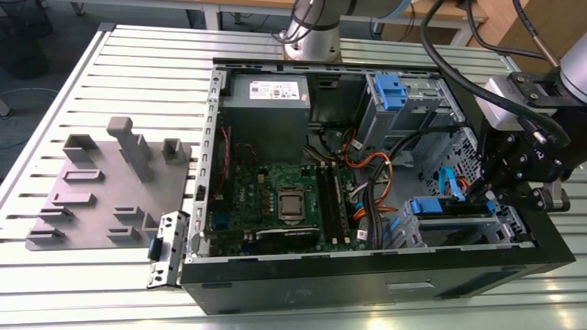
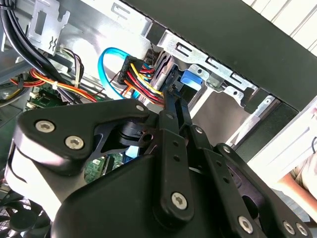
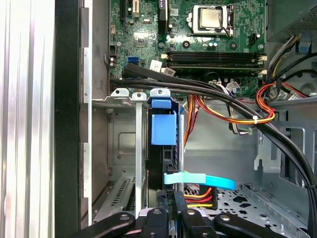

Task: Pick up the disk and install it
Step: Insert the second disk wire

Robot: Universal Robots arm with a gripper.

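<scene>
Claw (image 3: 171,210) pinched shut on the disk (image 3: 162,130).

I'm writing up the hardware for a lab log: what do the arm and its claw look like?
The claw is matte black, built of flat linkage bars joined by silver screws, with rounded black housings behind it. In the exterior view the arm has a silver-grey tube, a light grey wrist block, and black cables looping to the wrist.
</scene>
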